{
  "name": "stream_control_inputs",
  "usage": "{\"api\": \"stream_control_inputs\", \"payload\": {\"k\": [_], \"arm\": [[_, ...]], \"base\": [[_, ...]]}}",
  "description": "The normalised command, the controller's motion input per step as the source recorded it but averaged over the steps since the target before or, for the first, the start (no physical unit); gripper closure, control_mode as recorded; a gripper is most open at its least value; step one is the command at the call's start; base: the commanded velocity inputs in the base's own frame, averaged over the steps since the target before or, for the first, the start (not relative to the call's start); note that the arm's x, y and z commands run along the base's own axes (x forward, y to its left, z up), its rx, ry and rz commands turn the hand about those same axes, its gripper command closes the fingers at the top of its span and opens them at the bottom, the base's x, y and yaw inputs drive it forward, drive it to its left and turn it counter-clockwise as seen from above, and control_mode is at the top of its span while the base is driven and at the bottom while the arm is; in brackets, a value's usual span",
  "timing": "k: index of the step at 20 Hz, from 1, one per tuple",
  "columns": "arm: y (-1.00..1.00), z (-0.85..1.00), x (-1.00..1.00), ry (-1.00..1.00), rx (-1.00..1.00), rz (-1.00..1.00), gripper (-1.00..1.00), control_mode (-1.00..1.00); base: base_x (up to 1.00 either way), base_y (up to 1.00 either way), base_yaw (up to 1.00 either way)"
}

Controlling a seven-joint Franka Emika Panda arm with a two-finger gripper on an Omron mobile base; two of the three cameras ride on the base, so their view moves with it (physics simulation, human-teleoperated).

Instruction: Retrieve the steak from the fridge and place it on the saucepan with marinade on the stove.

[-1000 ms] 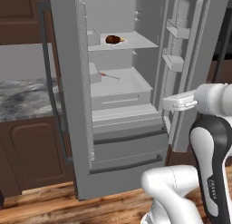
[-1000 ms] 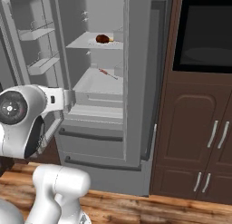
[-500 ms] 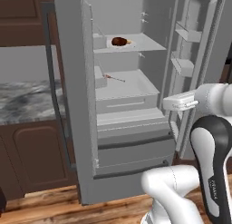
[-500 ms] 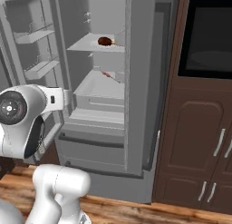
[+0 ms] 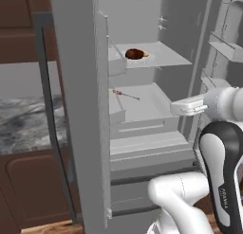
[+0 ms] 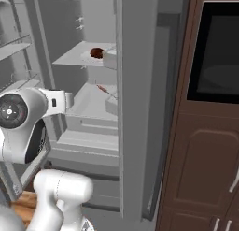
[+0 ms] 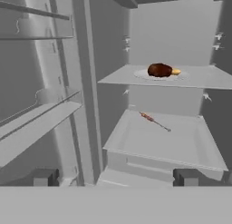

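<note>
The grey fridge (image 5: 76,110) stands with both doors open. The steak (image 5: 135,53), a small dark reddish-brown lump with a tan end, lies on a pale plate on the upper shelf; it also shows in the right base view (image 6: 97,53) and the hand view (image 7: 159,70). My gripper (image 7: 116,177) is open and empty, its two dark fingertips (image 7: 45,177) set wide apart. It hovers in front of the fridge at lower-shelf height, below and short of the steak, pointing inward (image 5: 179,106). The saucepan, marinade and stove are out of view.
A thin red-tipped stick (image 7: 154,121) lies on the lower shelf tray. Door bins (image 5: 228,43) line the right door, and another bin (image 7: 36,114) juts in near my hand. A marble counter (image 5: 21,129) over brown cabinets is left; a dark wall oven (image 6: 219,52) is right.
Both base views have shifted and the fridge has grown larger: the base has driven closer to it. The gripper stays open and the steak has not moved on its shelf.
</note>
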Motion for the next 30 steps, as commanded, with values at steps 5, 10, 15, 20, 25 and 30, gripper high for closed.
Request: {"api": "stream_control_inputs", "payload": {"k": [5,10,15,20,25,30], "arm": [[0.00,0.00,0.00,0.00,0.00,0.00,-1.00,1.00],[0.00,0.00,0.00,0.00,0.00,0.00,-1.00,1.00],[0.00,0.00,0.00,0.00,0.00,0.00,-1.00,1.00],[0.00,0.00,0.00,0.00,0.00,0.00,-1.00,1.00],[0.00,0.00,0.08,0.03,0.00,0.00,-1.00,-1.00],[0.00,0.07,0.32,0.11,-0.02,0.00,-1.00,-1.00]], "base": [[0.85,0.00,-0.03],[0.96,0.00,-0.04],[1.00,0.05,-0.08],[0.82,0.03,-0.05],[0.40,0.00,0.00],[0.00,0.00,0.00]]}}
